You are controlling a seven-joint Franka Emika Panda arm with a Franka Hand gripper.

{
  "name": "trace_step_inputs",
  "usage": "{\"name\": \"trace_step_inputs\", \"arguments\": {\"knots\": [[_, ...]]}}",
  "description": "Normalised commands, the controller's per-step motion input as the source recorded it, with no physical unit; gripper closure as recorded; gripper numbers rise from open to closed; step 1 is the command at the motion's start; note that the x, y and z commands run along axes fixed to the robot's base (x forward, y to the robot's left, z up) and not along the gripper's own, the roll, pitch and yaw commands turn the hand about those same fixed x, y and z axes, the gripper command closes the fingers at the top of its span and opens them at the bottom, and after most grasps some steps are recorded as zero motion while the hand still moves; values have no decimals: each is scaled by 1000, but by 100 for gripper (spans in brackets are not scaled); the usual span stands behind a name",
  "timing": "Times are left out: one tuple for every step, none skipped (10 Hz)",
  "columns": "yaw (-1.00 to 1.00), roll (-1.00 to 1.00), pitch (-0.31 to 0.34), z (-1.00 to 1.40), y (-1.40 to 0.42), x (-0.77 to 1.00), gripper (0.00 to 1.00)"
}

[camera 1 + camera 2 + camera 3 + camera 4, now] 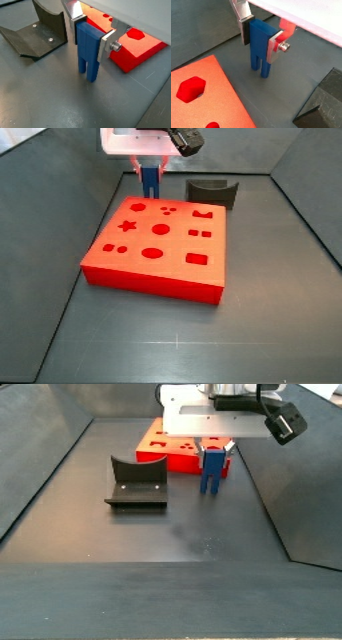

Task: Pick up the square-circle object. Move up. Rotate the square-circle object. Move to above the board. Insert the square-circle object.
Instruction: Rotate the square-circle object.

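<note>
Peg (87, 54) clamped upright in gripper (88, 36), prongs down; board (158, 246) holes visible in side view, at 6 o'clock of peg.

Blue square-circle object (87, 50) upright beside red board (158, 243)

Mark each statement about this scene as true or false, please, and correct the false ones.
1. The gripper is shut on the square-circle object. True.
2. The blue piece's two prongs point down toward the floor. True.
3. The blue piece already sits in a hole of the board. False: it hangs beside the board, over the grey floor.
4. The dark grey curved holder lies on top of the board. False: it stands on the floor, apart from the board.
5. The jaws are wide open and empty. False: they clamp the blue piece.
</note>
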Motion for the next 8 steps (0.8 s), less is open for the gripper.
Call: {"name": "trace_step_inputs", "arguments": {"knots": [[-52, 19, -25, -210, 19, 30, 100], [-53, 17, -7, -209, 15, 10, 100], [-53, 17, -7, -209, 15, 11, 100], [-53, 18, -8, 0, 0, 0, 0], [-51, 18, -11, 1000, 0, 0, 0], [-50, 16, 4, 1000, 0, -15, 0], [-49, 13, 25, 1000, -1, -33, 0], [-47, 9, 41, 802, 1, -28, 0]]}}
